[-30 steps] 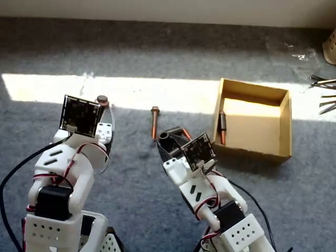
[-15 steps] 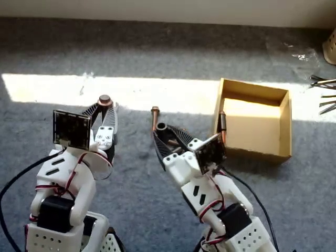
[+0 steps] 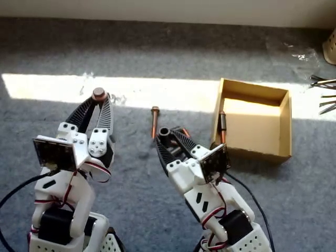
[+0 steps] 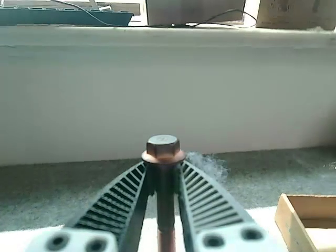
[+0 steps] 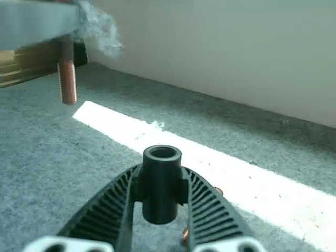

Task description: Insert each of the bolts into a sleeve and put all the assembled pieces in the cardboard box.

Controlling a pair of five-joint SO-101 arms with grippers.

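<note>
While left jaws clamp a bolt (image 3: 98, 94) and right jaws grip a sleeve (image 3: 164, 132) at its four o'clock, insertion seems in hand; next, align shank with bore.

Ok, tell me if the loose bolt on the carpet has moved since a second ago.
No. The loose bolt lies at the sunlit strip's edge, just as far from the cardboard box as before.

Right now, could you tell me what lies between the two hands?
A loose bolt lies on the carpet between the left hand and right hand, seen in the high view.
</note>
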